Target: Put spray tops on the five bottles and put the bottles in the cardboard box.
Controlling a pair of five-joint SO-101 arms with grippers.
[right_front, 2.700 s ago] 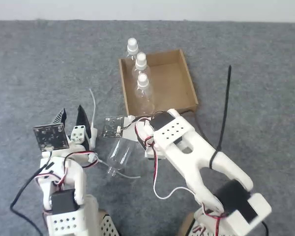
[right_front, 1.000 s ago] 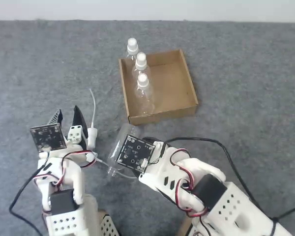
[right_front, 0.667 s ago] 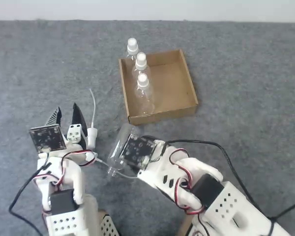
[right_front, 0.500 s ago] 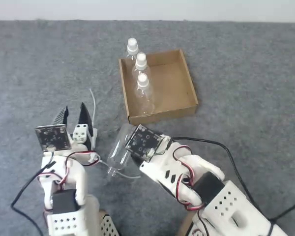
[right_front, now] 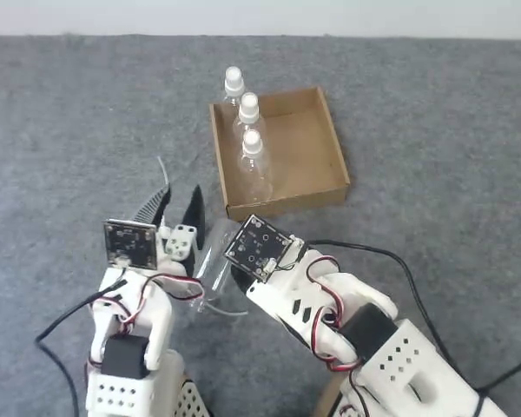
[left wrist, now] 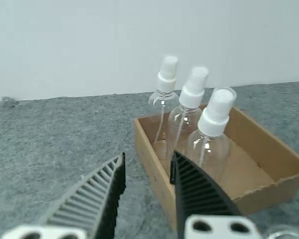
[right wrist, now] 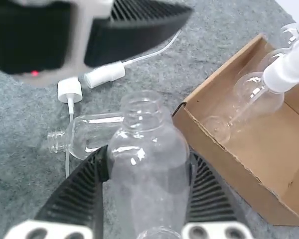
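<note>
Left fingers now closer beside the bottle, apart and empty; right fingers tight around its body

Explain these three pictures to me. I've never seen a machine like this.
These are two small robot arms standing side by side at a grey table. The high view looks down from a fixed camera above. Each of the other two pictures comes from a camera on one arm's wrist, looking past that arm's own hand. The left hand is open and holds nothing. The right hand grips an uncapped clear bottle. A second bare bottle lies on the table, with two loose spray tops near it. The cardboard box holds three capped bottles standing upright.
</note>
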